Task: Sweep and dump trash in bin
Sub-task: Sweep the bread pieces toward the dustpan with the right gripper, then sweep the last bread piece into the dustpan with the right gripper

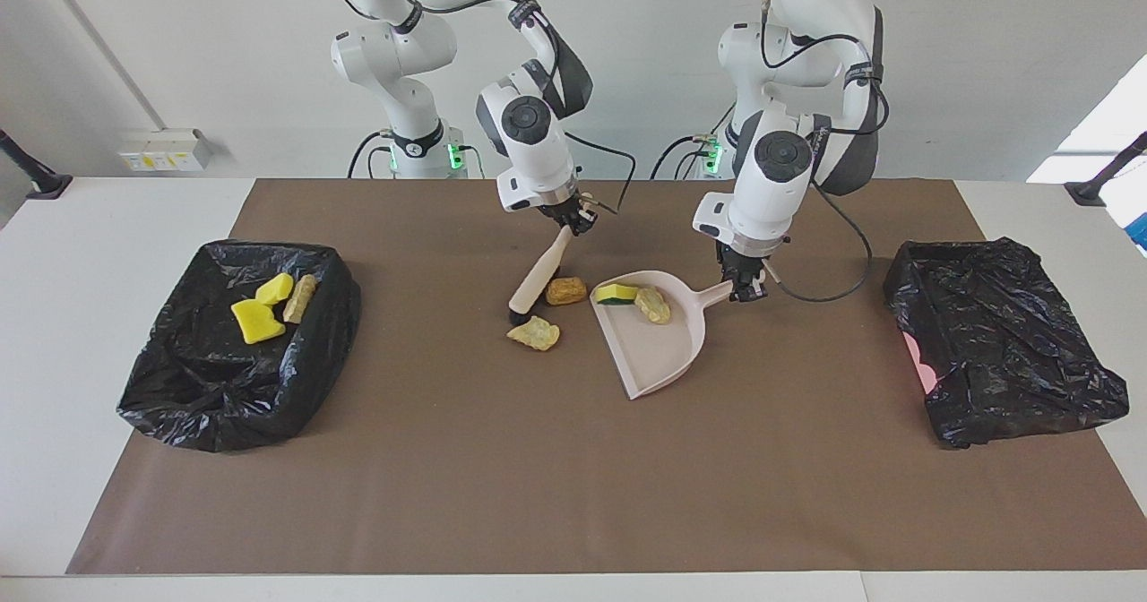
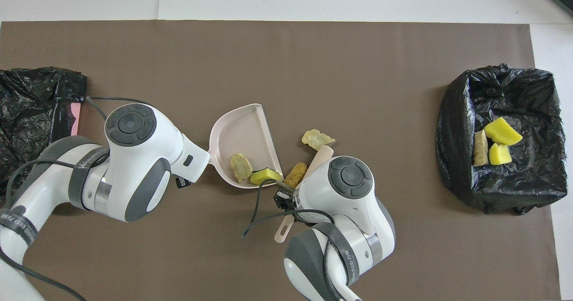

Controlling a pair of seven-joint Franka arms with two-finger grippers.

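My right gripper (image 1: 573, 222) is shut on the handle of a pale wooden brush (image 1: 538, 275), which slants down to the mat. Its bristles rest between a brown lump (image 1: 565, 291) and a yellowish lump (image 1: 535, 333). The brown lump (image 2: 295, 174) lies at the lip of the pale pink dustpan (image 1: 659, 356), which holds a yellow-green sponge (image 1: 616, 294) and a tan lump (image 1: 653, 305). My left gripper (image 1: 744, 290) is shut on the dustpan's handle. The bin (image 1: 224, 405) at the right arm's end holds three more pieces of trash (image 1: 258, 320).
A second black-bagged bin (image 1: 1004, 351) sits at the left arm's end of the table, with a pink patch showing at its side. A brown mat (image 1: 573, 477) covers the table. In the overhead view both wrists hide their grippers.
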